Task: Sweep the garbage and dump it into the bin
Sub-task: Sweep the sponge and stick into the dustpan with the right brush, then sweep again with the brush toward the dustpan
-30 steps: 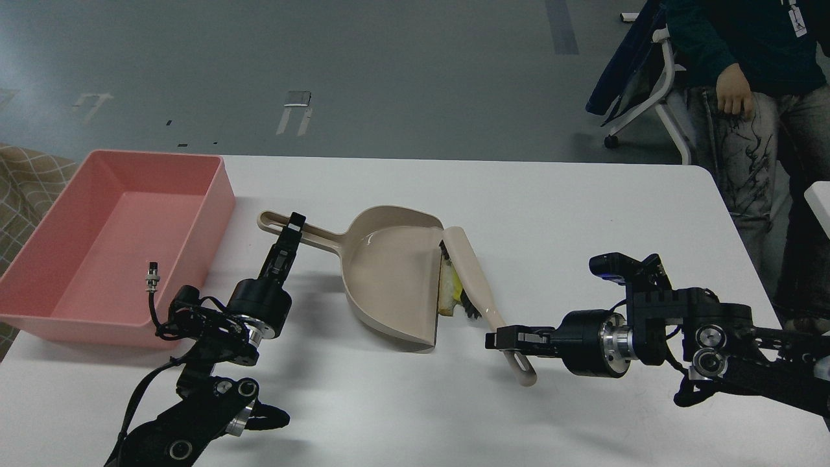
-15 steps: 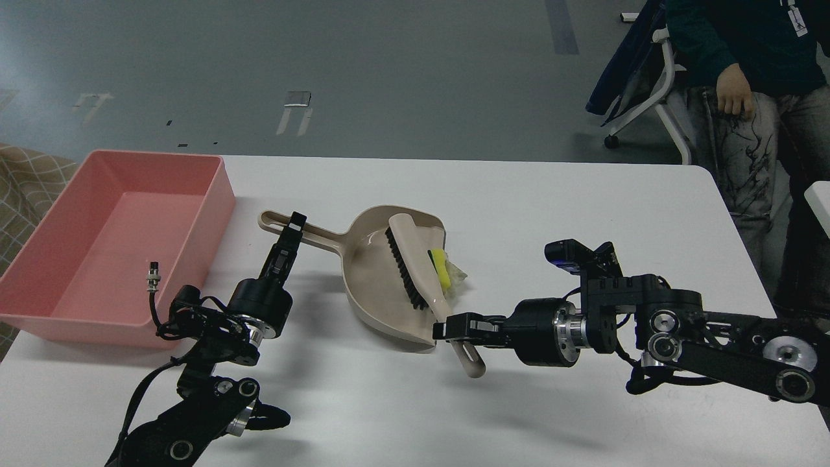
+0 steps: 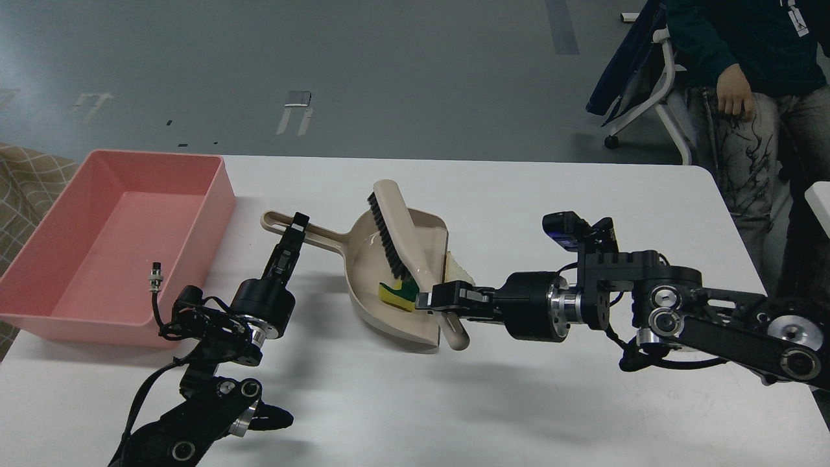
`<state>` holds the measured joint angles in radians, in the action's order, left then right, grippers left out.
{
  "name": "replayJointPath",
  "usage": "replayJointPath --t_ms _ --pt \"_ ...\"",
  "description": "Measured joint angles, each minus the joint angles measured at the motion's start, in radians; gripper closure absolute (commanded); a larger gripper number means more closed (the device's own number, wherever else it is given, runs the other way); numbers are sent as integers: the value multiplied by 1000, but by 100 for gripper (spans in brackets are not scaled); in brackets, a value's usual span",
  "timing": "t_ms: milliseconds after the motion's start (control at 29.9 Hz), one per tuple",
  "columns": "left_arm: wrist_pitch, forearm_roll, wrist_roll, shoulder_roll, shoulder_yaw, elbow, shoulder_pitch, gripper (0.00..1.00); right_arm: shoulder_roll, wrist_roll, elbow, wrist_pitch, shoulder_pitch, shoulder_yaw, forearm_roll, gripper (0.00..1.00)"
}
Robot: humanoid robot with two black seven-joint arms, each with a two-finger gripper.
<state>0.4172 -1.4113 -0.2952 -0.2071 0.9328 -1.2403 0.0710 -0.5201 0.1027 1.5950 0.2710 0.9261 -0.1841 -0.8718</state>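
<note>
The beige dustpan [image 3: 373, 266] lies mid-table. My left gripper [image 3: 297, 225] is shut on its long handle. My right gripper [image 3: 436, 298] is shut on the handle of the beige black-bristled brush [image 3: 397, 235], whose head is held up over the pan. The yellow sponge with its green side [image 3: 397, 293] lies in the pan near its open edge, under the brush. The white bread slice [image 3: 456, 266] sits at the pan's right lip, partly hidden by the brush and my gripper. The pink bin [image 3: 113, 243] stands at the table's left end, with nothing in it.
A person [image 3: 746, 84] stands beyond the table's far right corner beside a rolling chair [image 3: 639, 91]. A small cable plug [image 3: 154, 275] sticks up from my left arm in front of the bin.
My right gripper swept the brush leftward from outside the pan's mouth into the pan. The sponge went from the table into the pan. The left arm and dustpan barely moved.
</note>
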Motion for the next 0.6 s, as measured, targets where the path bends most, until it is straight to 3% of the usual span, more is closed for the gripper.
replayJointPath --t_ms 435,602 --pt "0 0 1 -1 1 -5 1 100 -334 10 90 6 -62 6 3 100" --pt "0 0 1 0 0 -5 1 100 -374 7 83 7 -118 7 -4 100"
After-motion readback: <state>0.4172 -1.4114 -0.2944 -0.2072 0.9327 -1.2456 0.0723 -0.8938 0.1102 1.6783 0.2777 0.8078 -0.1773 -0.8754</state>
